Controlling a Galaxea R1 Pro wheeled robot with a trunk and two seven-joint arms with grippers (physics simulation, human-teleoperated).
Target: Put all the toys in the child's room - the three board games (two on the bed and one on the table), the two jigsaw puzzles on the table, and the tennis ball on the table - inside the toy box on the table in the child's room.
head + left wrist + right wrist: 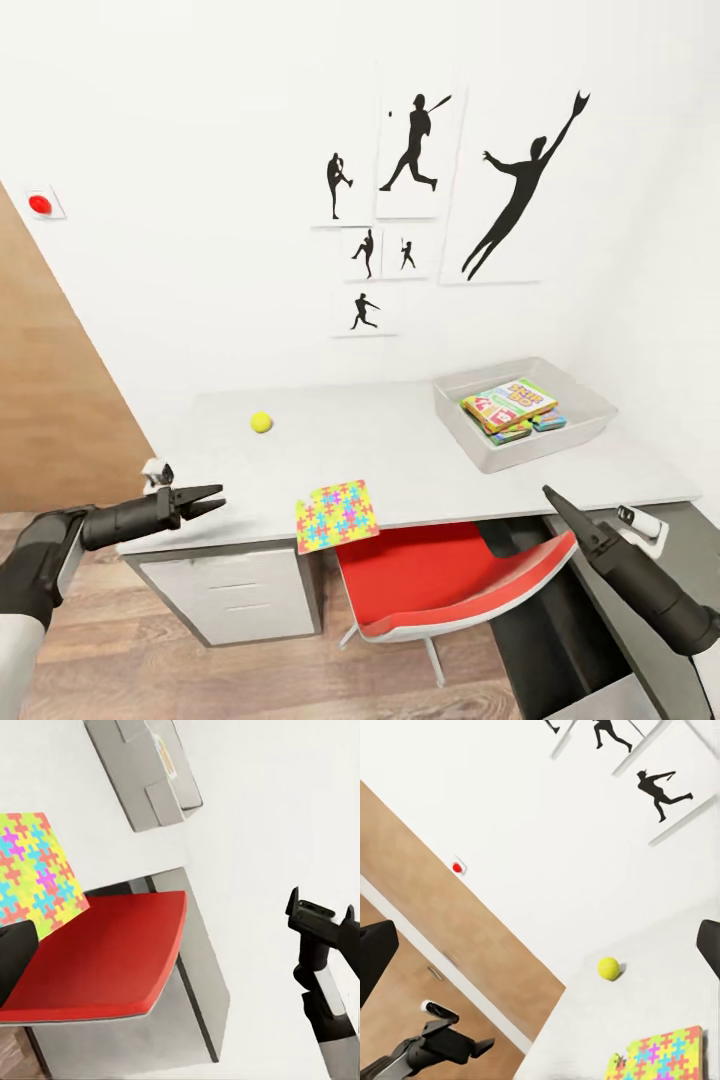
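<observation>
Both pincers (208, 498) (556, 500) open, empty

Table (420, 450) spans mid-frame in the head view, against the wall. Toy box (590, 400) at its right rear, board games (508, 404) stacked inside. Tennis ball (261, 422) left of centre, well apart from the box. Jigsaw puzzle (337, 515) at the front edge, overhanging it. Chair (450, 585) below, just right of the puzzle. Silhouette pictures (440, 200) on the wall above the table.

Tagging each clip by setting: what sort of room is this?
Probably a child's bedroom or playroom: baseball pictures on the wall, a desk holding a jigsaw puzzle, ball and toy box.
</observation>
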